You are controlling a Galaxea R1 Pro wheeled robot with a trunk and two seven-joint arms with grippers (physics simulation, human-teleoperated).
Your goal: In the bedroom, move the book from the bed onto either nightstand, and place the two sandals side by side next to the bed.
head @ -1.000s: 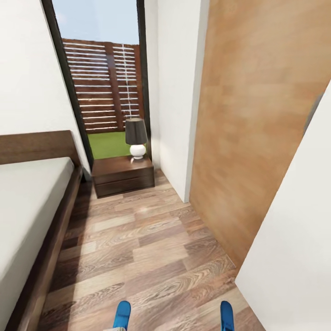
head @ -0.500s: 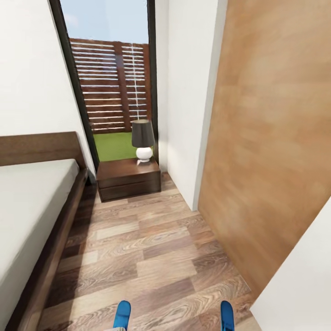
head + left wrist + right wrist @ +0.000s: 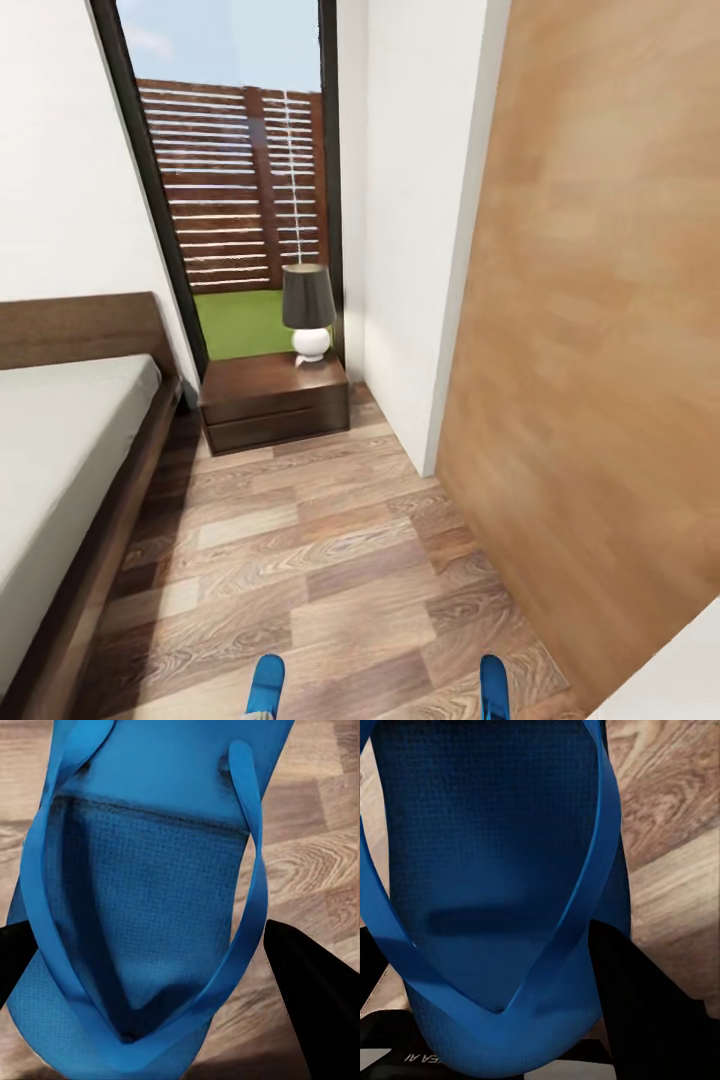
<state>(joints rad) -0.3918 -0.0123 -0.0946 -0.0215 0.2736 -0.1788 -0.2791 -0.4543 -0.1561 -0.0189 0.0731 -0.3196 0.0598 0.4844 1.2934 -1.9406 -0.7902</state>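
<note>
A blue sandal (image 3: 142, 870) lies between the dark fingers (image 3: 311, 1005) of my left gripper (image 3: 150, 975), which is shut on it. My right gripper (image 3: 487, 967) is shut on the other blue sandal (image 3: 487, 832). The heel ends of the two sandals stick up at the bottom of the head view, left sandal (image 3: 265, 684) and right sandal (image 3: 494, 687), above the plank floor. The bed (image 3: 50, 450) with its pale mattress runs along the left. The nightstand (image 3: 272, 400) stands ahead beside the headboard. The book is out of view.
A lamp (image 3: 307, 310) with a dark shade stands on the nightstand. Behind it is a tall dark-framed window (image 3: 240, 180). A white wall corner (image 3: 420, 250) and a brown wooden door (image 3: 600, 350) close the right side. A strip of wood floor (image 3: 300, 560) runs between bed and door.
The whole head view has shifted: the door fills more of the right side and the white surface at the lower right has nearly slid out. Both sandals stay held at the same spots.
</note>
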